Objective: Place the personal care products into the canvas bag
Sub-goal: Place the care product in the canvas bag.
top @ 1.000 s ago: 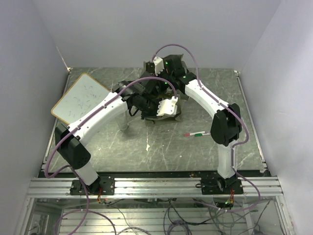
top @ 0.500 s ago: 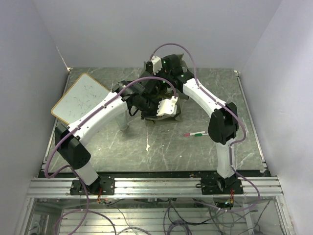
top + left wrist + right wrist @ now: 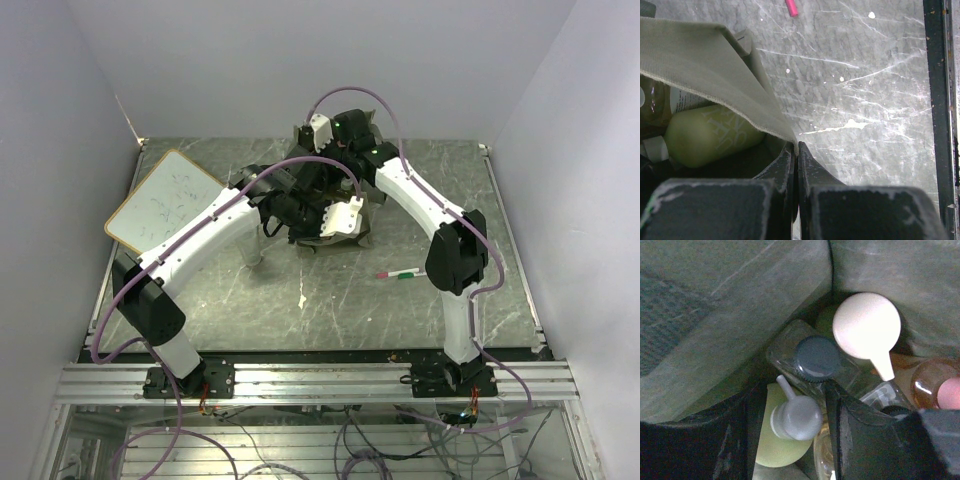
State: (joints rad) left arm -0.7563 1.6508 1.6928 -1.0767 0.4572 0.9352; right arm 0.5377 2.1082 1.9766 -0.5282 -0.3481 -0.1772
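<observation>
The olive canvas bag [image 3: 338,243] stands at the table's back centre. My left gripper [image 3: 796,146] is shut on the bag's front rim [image 3: 715,65] and holds it open. A yellow-green bottle [image 3: 710,135] lies inside. My right gripper [image 3: 796,432] reaches down into the bag, its fingers [image 3: 855,427] open on either side of a yellow-green bottle [image 3: 775,447] with a white pump cap [image 3: 796,417]. Beside it are a black-lidded jar [image 3: 816,359], a large white cap [image 3: 866,325] and an amber bottle [image 3: 932,382]. In the top view both grippers are hidden by the wrists.
A red-white pen and a green-white pen [image 3: 400,273] lie on the table right of the bag; the red one's pink end [image 3: 791,7] shows in the left wrist view. A wood-framed whiteboard [image 3: 165,200] lies at the back left. Grey walls enclose the table.
The right arm's wrist has shifted slightly over the bag and its elbow has moved a little. The left arm still holds the rim.
</observation>
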